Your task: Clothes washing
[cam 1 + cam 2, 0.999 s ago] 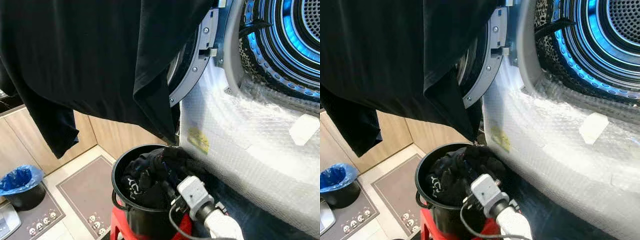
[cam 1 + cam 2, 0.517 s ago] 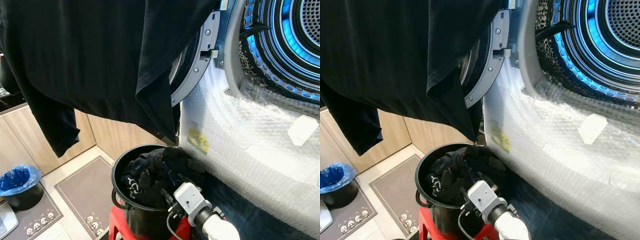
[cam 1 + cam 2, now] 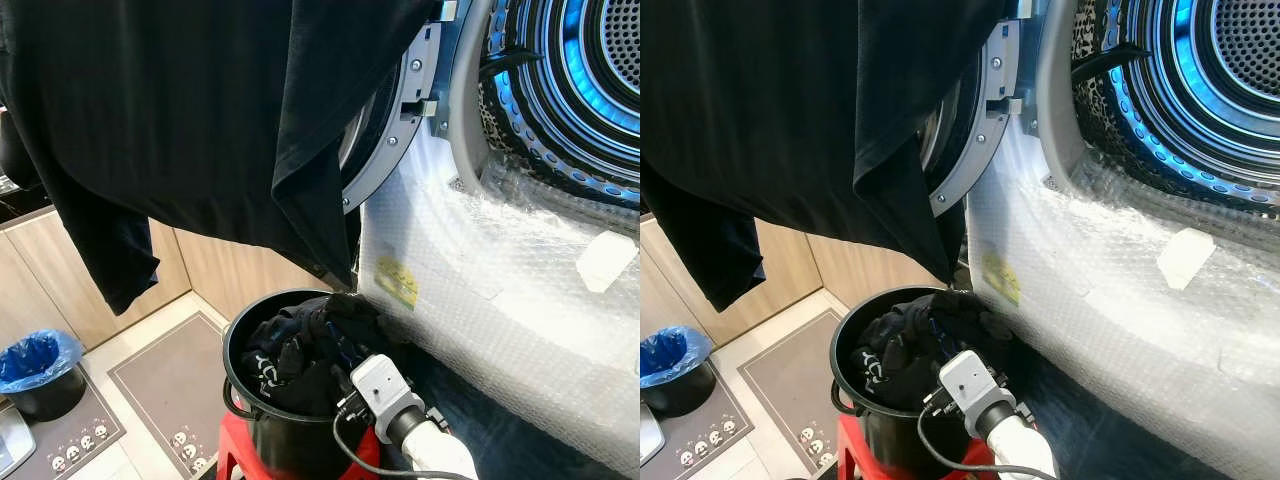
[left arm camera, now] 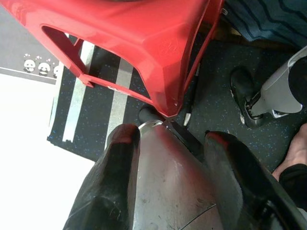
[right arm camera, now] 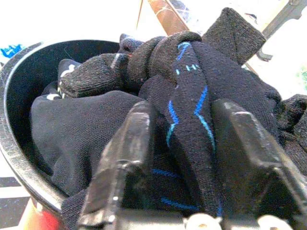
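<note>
A black bucket (image 3: 232, 345) stands on a red stool (image 4: 144, 43) below the washer door, heaped with dark clothes (image 3: 285, 355). My right arm, with its wrist camera (image 3: 385, 385), reaches into the heap from the near side. In the right wrist view my right gripper (image 5: 184, 112) is open, its fingers astride a dark sock with blue lines (image 5: 192, 91) on top of the pile. A large black shirt (image 3: 200, 110) hangs across the upper left, in front of the open door (image 3: 390, 150). The blue-lit drum (image 3: 590, 80) gapes at the upper right. My left gripper (image 4: 172, 143) hangs open beside the stool.
Bubble wrap (image 3: 500, 280) covers the washer's front below the drum. A small bin with a blue bag (image 3: 40, 365) stands on a grey mat at the lower left, by wooden cabinets. Near the stool's legs are a striped mat (image 4: 91, 100) and a person's foot (image 4: 295, 148).
My right wrist has barely moved at the bucket's near rim. The shirt and the bucket stay as they were.
</note>
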You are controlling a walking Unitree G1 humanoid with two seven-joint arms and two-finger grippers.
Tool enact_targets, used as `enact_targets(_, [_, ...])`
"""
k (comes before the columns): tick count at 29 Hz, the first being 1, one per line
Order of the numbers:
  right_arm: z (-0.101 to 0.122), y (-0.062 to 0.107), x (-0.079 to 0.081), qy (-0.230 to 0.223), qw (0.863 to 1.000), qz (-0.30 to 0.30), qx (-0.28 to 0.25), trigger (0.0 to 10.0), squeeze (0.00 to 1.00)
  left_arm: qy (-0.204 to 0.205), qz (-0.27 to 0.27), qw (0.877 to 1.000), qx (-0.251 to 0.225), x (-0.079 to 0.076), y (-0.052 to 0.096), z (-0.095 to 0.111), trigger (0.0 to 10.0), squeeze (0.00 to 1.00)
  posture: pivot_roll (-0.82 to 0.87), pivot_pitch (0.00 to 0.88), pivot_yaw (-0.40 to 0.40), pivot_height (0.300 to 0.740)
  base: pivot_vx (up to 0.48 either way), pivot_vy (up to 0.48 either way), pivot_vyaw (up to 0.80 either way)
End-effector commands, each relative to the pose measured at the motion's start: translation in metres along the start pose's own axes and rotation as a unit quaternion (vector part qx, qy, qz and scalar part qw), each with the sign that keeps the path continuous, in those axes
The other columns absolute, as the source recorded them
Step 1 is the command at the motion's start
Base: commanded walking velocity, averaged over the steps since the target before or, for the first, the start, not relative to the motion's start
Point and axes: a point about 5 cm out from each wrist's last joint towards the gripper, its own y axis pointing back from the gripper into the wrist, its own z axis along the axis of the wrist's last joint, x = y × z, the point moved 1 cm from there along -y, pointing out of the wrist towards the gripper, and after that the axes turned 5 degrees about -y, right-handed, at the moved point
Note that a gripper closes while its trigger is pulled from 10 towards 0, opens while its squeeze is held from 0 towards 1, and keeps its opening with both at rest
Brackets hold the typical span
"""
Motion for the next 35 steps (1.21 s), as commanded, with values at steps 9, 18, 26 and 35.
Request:
enact_targets(9, [0.0,-0.004,-0.007,-0.014,1.0,-0.015,0.005,0.0,0.0,0.007,-0.01,0.999,0.03,-0.006,0.002,-0.015,10.0,0.0,-0.1,0.0,0.017,0.74,0.0,0.0,0.0])
enact_targets(18, [0.007,-0.002,-0.002,-0.006,1.0,0.009,-0.023,0.0,0.0,0.0,-0.009,0.999,0.032,-0.005,0.002,-0.016,10.0,0.0,-0.1,0.0,0.024,0.74,0.0,0.0,0.0])
enact_targets(26, [0.019,0.004,0.001,-0.027,0.996,0.06,-0.063,0.0,0.0,-0.001,-0.009,0.999,0.033,-0.005,0.002,-0.016,10.0,0.0,-0.11,0.0,0.026,0.74,0.0,0.0,0.0])
enact_targets(35, [0.037,0.013,0.004,-0.07,0.982,0.139,-0.107,0.0,0.0,-0.002,-0.007,0.999,0.033,-0.004,0.002,-0.014,10.0,0.0,-0.11,0.0,0.029,0.74,0.0,0.0,0.0])
